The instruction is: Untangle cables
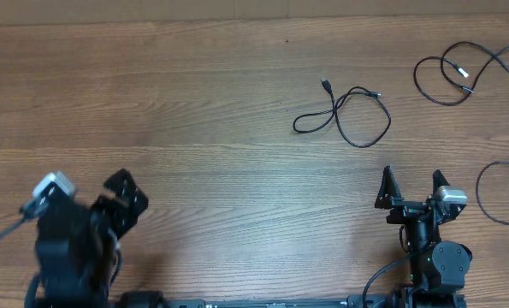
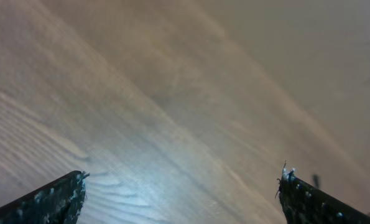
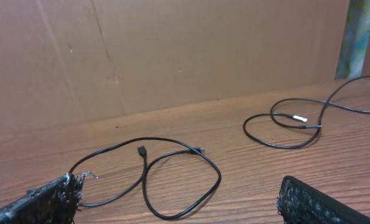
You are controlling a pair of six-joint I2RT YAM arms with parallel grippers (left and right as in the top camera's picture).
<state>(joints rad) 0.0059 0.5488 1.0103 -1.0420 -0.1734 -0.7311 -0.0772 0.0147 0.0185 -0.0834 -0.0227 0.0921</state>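
1. The desk [image 1: 194, 103] carries the cables in three groups, well apart from one another, so we judge the main separating done.
2. The left fingers [image 2: 48, 202] are spread wide over bare wood at the near left, holding nothing. The right fingers [image 3: 321, 202] are spread and empty too, at the near right, facing the cables.
3. The corner cable [image 1: 459, 73] lies at the far right with strands crossing. We cannot tell whether it is one cord or two, so this is likely the work left.
4. The middle cable [image 1: 344, 111] lies alone mid-desk and crosses itself more than once in a loose figure-eight. It is free of the others and needs only opening out.
5. The edge cable [image 1: 498, 192] is a plain open curve running off the right side.
6. The middle cable's plug [image 1: 325, 84] lies free, caught in nothing.
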